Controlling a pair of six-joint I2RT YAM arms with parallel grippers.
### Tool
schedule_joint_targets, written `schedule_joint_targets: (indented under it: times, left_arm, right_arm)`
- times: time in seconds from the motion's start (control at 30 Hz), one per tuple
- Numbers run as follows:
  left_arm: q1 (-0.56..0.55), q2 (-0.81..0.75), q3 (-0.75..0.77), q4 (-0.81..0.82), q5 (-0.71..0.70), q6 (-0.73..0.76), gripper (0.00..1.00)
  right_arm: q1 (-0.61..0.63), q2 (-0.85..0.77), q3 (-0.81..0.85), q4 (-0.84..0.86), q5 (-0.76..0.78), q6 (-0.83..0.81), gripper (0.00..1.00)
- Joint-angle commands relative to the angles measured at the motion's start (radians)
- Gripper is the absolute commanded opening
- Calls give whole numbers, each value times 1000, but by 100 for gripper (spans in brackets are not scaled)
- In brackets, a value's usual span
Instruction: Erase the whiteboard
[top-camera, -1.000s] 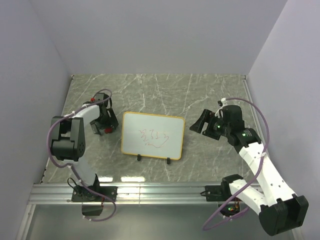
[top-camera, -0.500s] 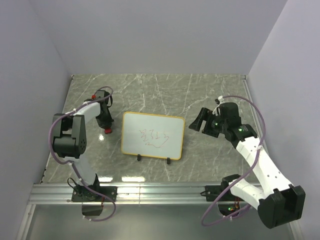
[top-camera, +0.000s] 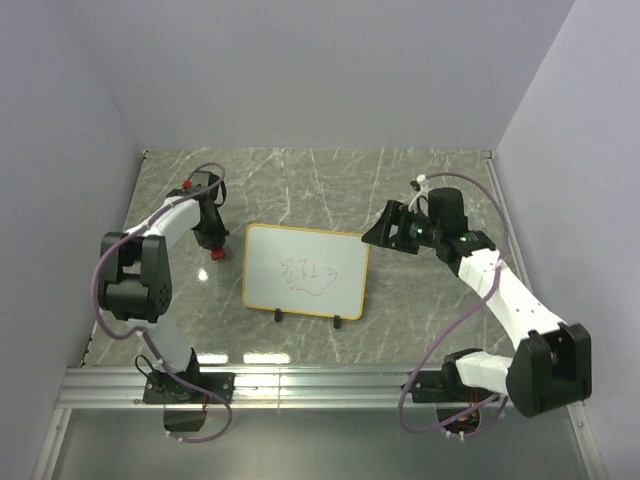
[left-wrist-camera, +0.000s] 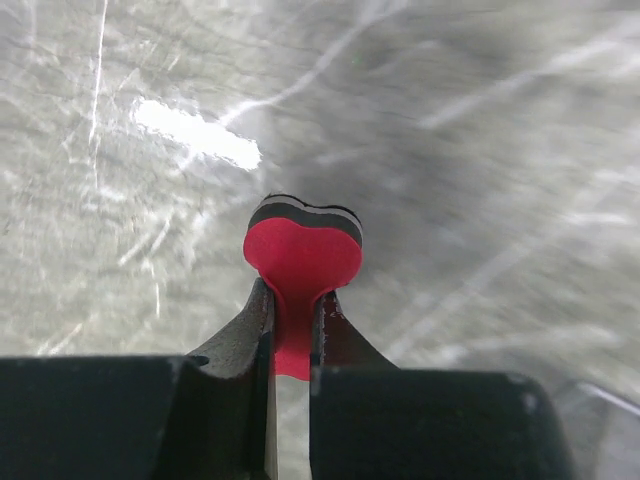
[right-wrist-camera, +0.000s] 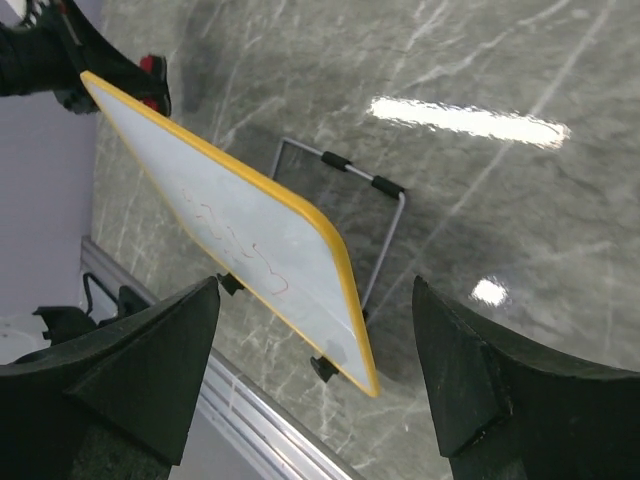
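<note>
The whiteboard (top-camera: 305, 272), white with a yellow frame and red scribbles, stands tilted on two black feet at the table's middle. In the right wrist view the whiteboard (right-wrist-camera: 230, 225) leans on a wire stand (right-wrist-camera: 385, 215). A small red-and-black eraser (left-wrist-camera: 303, 248) is pinched between the jaws of my left gripper (left-wrist-camera: 291, 305), which is shut on it; from above the eraser (top-camera: 216, 254) sits just left of the board under my left gripper (top-camera: 213, 245). My right gripper (top-camera: 383, 232) is open, hovering at the board's upper right corner; its fingers (right-wrist-camera: 160, 355) straddle the board's right edge without touching.
Grey marbled table (top-camera: 300, 180) with walls on three sides. An aluminium rail (top-camera: 320, 385) runs along the near edge, where both arm bases are bolted. Cables loop off each arm.
My left gripper has shut on the eraser and shifted slightly back. The right arm has swung left and back, bringing its open gripper to the board's upper right corner.
</note>
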Motion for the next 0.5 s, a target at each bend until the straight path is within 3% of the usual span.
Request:
schedule_joint_targets:
  times: [0.0, 0.17, 0.3, 0.47]
  left_arm:
    - [-29, -120, 75, -60, 6, -32, 0]
    - [-62, -212, 107, -112, -7, -63, 0]
    - [-143, -292, 132, -140, -50, -80, 0]
    - [-311, -312, 175, -181, -116, -126, 0]
  right_arm:
    - [2, 81, 54, 124, -133, -39, 82]
    - [2, 144, 52, 158, -146, -58, 82]
    - [8, 216, 64, 183, -220, -69, 64]
    - [16, 239, 52, 202, -241, -73, 52]
